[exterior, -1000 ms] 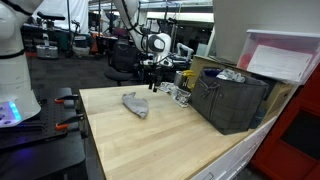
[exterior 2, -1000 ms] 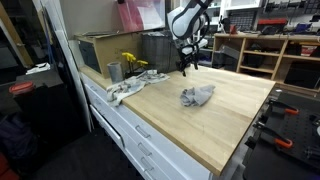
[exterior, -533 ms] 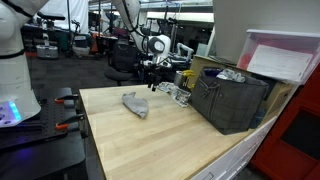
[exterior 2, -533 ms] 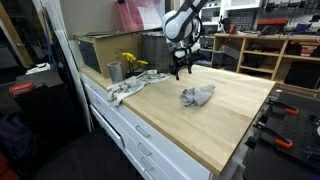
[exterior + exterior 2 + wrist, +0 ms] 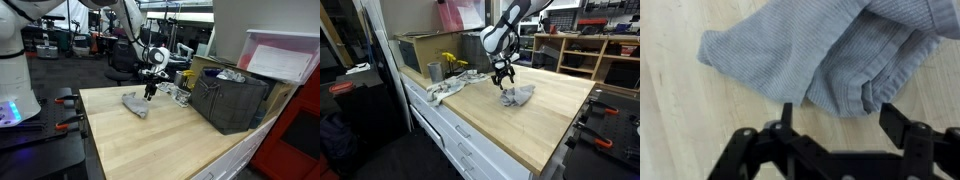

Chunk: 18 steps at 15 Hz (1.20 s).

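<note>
Wrist view gives me the clearest read: the gripper (image 5: 835, 112) has its two dark fingers (image 5: 786, 112) spread wide with nothing pinched between them. The grey cloth (image 5: 810, 50) lies crumpled on the pale wood just ahead of the tips, one folded edge reaching toward the gap. I cannot tell from this angle whether the tips touch the fabric. In an exterior view I see the gripper (image 5: 150, 93) pointing down, low over the wooden table (image 5: 170, 140), at the edge of the grey cloth (image 5: 135, 104) that faces the dark crate (image 5: 235, 100). The crate stands on the same surface, well apart from the cloth. From the opposite side, the gripper (image 5: 502, 85) hangs right at the cloth (image 5: 517, 96), which sits near the middle of the table (image 5: 520, 130) as a loose, bunched heap rather than spread flat. Farther along the tabletop, near its edge, I can make out a metal cup (image 5: 434, 71) and a white rag (image 5: 445, 88) draped over the rim above the drawers (image 5: 460, 140), both well apart from the arm.
</note>
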Tool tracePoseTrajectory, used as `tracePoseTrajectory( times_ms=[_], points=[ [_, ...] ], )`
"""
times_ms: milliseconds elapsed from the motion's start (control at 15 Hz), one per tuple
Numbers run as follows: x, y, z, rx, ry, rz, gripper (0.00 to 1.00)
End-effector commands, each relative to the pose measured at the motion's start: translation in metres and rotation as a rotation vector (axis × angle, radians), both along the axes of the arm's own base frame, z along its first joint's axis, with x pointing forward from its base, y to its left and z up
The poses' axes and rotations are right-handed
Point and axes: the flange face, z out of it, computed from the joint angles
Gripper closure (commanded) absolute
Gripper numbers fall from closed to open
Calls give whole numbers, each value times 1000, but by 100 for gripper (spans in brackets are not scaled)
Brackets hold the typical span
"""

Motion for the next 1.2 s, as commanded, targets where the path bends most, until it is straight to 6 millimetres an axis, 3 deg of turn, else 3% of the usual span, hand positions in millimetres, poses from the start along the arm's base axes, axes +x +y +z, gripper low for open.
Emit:
tracePoseTrajectory(
  times_ms=[0, 333, 533, 733, 1133],
  points=[
    [-4, -8, -1, -32, 57, -63, 42],
    [-8, -7, 1, -38, 89, -93, 81],
    [-7, -6, 11, -39, 80, -99, 100],
    [-8, -7, 29, -71, 70, -124, 100],
    [-30, 0, 92, -185, 129, -241, 100]
  ],
)
